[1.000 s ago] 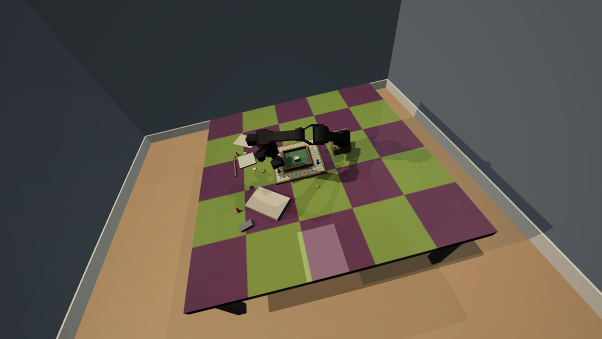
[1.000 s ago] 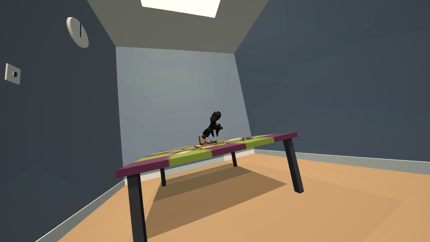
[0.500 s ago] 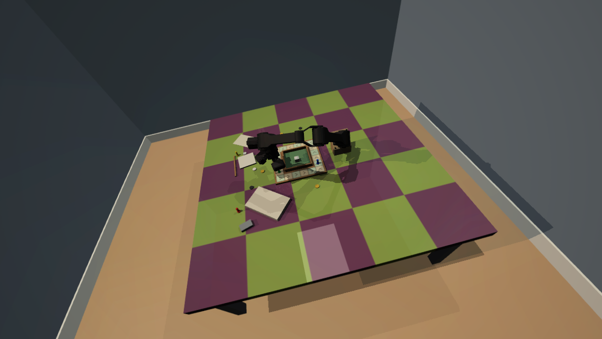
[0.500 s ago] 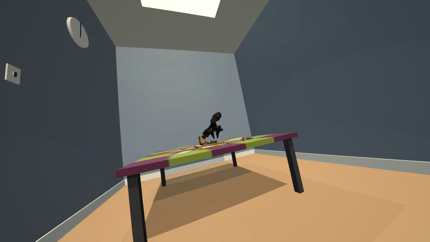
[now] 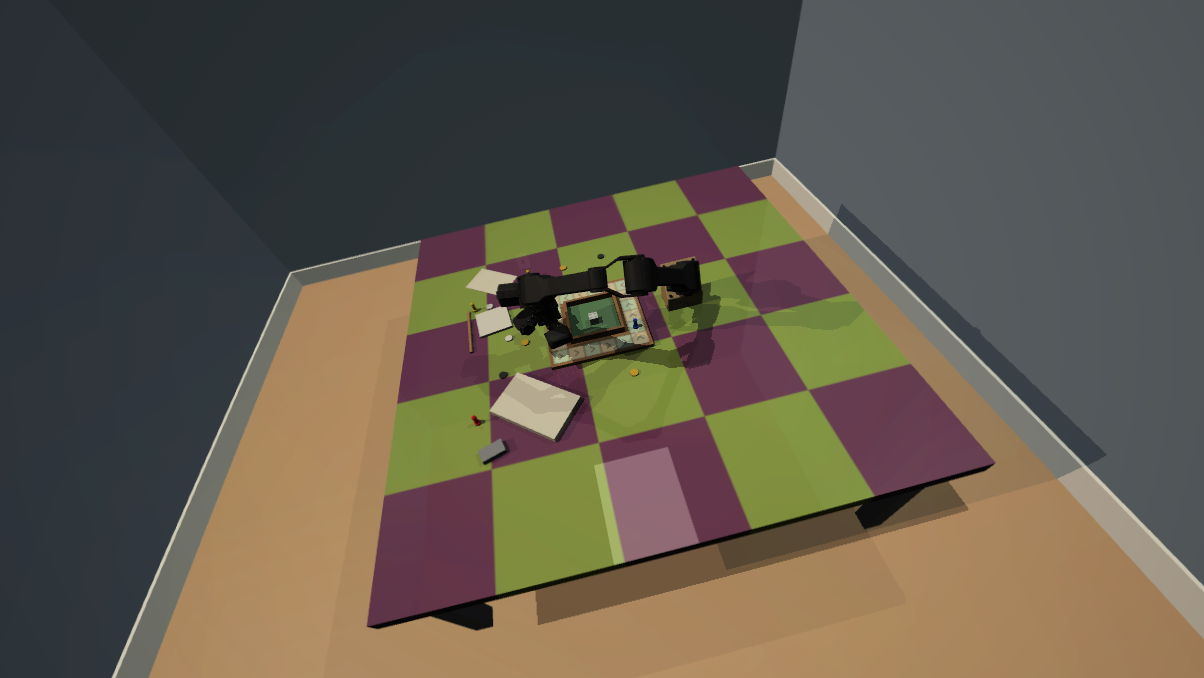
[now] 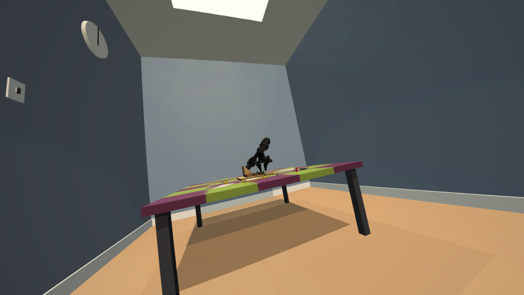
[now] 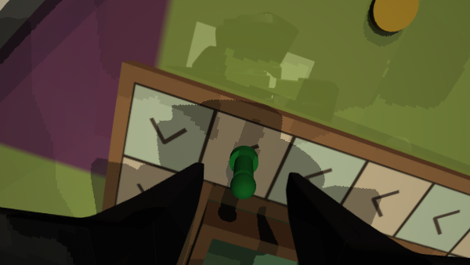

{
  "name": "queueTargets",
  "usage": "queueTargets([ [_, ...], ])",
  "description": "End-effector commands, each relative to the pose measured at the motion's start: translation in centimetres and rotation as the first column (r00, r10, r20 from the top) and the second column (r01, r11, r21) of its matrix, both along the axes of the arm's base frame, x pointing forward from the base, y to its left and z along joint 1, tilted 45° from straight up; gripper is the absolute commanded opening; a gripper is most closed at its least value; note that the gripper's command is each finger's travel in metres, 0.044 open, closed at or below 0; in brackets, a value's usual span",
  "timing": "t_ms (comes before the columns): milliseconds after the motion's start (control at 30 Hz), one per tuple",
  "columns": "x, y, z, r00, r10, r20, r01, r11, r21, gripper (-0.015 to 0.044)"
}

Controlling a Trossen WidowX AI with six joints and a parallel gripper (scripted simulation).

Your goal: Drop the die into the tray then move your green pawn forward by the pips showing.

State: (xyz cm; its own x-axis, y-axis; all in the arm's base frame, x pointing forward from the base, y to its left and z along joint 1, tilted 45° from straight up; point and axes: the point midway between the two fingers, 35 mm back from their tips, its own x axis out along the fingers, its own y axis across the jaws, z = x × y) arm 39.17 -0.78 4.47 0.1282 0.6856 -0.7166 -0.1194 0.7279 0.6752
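Note:
The green pawn [image 7: 243, 184] [image 6: 263, 172] stands upright on the second square from a corner of the board [image 7: 125, 98] [image 5: 592, 350]. In the top view the arm hides it. My gripper [image 7: 245, 176] [image 6: 263, 171] points down, partly open, with one finger on each side of the pawn. Gaps show between the pawn and both fingers, and nothing is held. The white die [image 5: 593, 317] lies in the green-floored tray [image 5: 599, 335] [image 7: 247, 223] in the middle of the board. Its top pips are too small to read.
A blue pawn [image 5: 635, 323] stands on the board's side nearer the arm base. Off the board are a red pawn [image 5: 476, 420] [image 6: 296, 169], a yellow pawn [image 5: 473, 307], a large pale book [image 5: 539, 404], a grey block [image 5: 492, 451] and an orange disc [image 7: 395, 13].

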Motion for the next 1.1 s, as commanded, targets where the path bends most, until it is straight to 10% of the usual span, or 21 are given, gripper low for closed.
queueTargets([
  [0, 0.0, 0.6, -0.6, 1.000, -0.001, -0.005, 0.001, 1.000, 0.007, 0.0200],
  [567, 0.0, 1.0, -1.0, 1.000, -0.001, -0.005, 0.001, 1.000, 0.007, 0.0003],
  [1067, -0.1, -2.7, 2.7, 1.000, -0.002, -0.006, 0.002, 1.000, 0.000, 0.0000],
])
